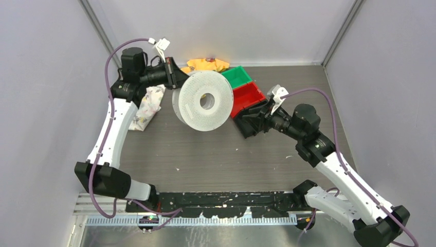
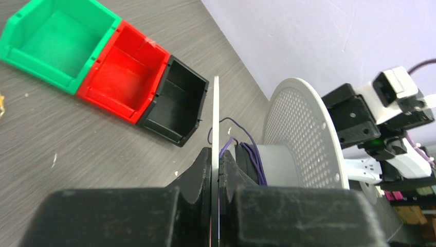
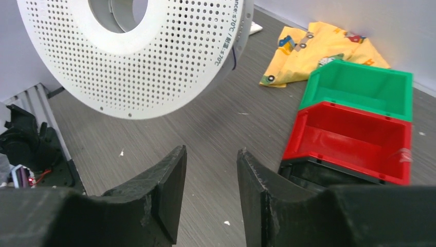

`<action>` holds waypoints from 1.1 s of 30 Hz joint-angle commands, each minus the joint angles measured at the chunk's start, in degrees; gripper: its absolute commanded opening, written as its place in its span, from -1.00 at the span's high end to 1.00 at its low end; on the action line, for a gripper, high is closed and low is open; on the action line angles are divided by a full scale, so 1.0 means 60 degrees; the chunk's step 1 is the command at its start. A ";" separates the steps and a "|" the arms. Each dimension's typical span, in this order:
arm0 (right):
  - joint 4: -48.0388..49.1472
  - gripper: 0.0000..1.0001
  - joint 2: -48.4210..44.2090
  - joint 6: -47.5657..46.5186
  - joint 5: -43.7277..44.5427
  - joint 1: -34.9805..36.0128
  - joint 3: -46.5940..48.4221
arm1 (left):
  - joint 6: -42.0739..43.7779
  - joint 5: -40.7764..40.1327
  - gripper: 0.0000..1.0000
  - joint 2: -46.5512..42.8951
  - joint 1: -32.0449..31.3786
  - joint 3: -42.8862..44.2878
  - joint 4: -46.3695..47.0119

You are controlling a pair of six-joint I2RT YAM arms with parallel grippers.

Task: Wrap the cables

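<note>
A white perforated spool (image 1: 204, 100) hangs tilted above the table's far middle. My left gripper (image 1: 178, 78) is shut on the thin edge of its near flange (image 2: 215, 118). In the left wrist view the thin purple cable (image 2: 255, 157) is wound in a few turns on the grey hub, with a loose loop (image 2: 230, 121) by the flange. My right gripper (image 1: 246, 121) is open and empty, high over the table just right of the spool (image 3: 139, 67). A short bit of the cable (image 3: 234, 57) shows at the spool's rim in the right wrist view.
A green bin (image 1: 237, 77), a red bin (image 1: 248, 96) and a black bin (image 2: 177, 105) stand in a row at the back right, beside my right gripper. A yellow cloth (image 1: 207, 64) lies at the back wall. A floral cloth (image 1: 147, 105) lies under my left arm.
</note>
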 commanded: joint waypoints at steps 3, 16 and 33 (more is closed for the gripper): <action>-0.1456 -0.19 -0.0897 -0.0934 0.1529 -0.0044 0.0719 | -0.0540 -0.0047 0.99 -0.0477 0.0448 -0.0607 0.1241; -0.1402 -0.66 -0.1279 -0.0748 0.3584 -0.0039 0.0062 | -0.1130 0.0420 0.99 0.0708 0.0843 -0.3138 0.4175; -0.1534 -0.67 -0.0823 -0.0862 0.3677 -0.0061 0.0054 | -0.0750 -0.0157 0.99 0.3829 0.0858 -0.3493 0.3890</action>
